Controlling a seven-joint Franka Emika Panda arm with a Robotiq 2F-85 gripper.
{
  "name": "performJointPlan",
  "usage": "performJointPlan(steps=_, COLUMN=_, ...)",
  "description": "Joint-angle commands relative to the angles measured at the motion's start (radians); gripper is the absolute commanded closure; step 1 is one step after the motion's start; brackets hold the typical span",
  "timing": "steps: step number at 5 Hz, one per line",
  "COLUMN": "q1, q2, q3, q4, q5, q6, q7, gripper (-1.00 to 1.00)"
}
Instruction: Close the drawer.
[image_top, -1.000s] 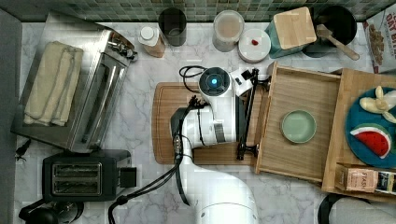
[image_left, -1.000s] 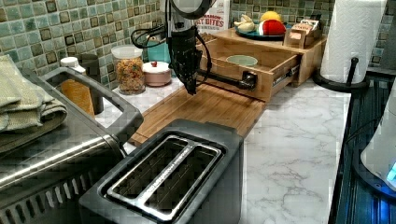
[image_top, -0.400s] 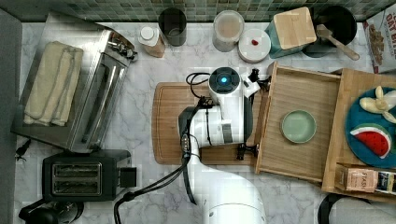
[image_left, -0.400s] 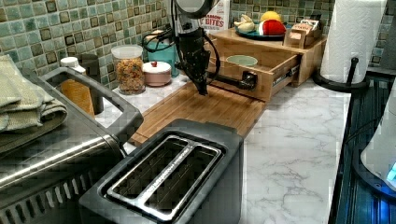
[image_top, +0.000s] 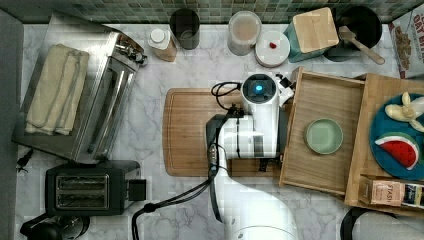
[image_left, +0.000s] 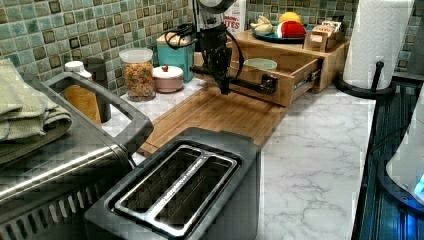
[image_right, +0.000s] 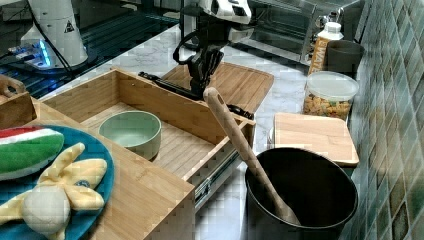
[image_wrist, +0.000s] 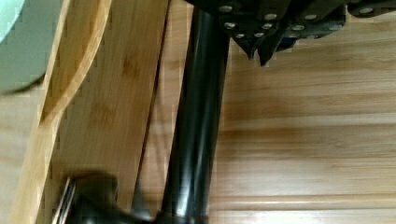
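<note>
In the left view, the black toaster (image_left: 175, 200) sits nearest, with bare marble counter (image_left: 310, 150) at its 3 o'clock and the cutting board (image_left: 220, 112) beyond at 12 o'clock. The board's far edge meets the drawer (image_left: 280, 75), which stands pulled out from the cabinet (image_left: 330, 55), a green bowl (image_left: 260, 63) on its floor. The gripper (image_left: 223, 82) hangs at the drawer's black handle bar (image_left: 245, 85), its fingertips drawn close together by the bar; whether it presses the bar cannot be told. In the top view, the drawer (image_top: 325, 130) lies at the board's 3 o'clock.
</note>
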Motion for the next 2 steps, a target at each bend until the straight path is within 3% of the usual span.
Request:
performJointPlan(steps=1, q1=-0.110, q2=-0.049, q3=-0.272, q4=0.110, q5=0.106, q6=0.032, q7=-0.337, gripper=1.00)
performJointPlan(steps=2, q1=-0.215, q2=-0.064, q3=-0.238, q4=0.082, q5=0.078, q6=0.107, q7=-0.361, gripper=1.00)
